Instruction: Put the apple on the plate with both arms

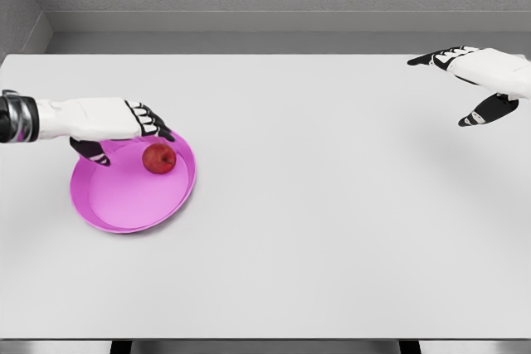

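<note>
A red apple lies inside the pink plate, toward its far right side, on the left of the white table. My left hand hovers over the plate's far rim, just left of and above the apple, with fingers spread and nothing in them. The thumb hangs down over the plate. My right hand is raised at the far right of the table, well away from the plate, fingers spread and holding nothing.
The white table fills most of the view. A grey wall runs behind its far edge, and the near edge shows along the bottom.
</note>
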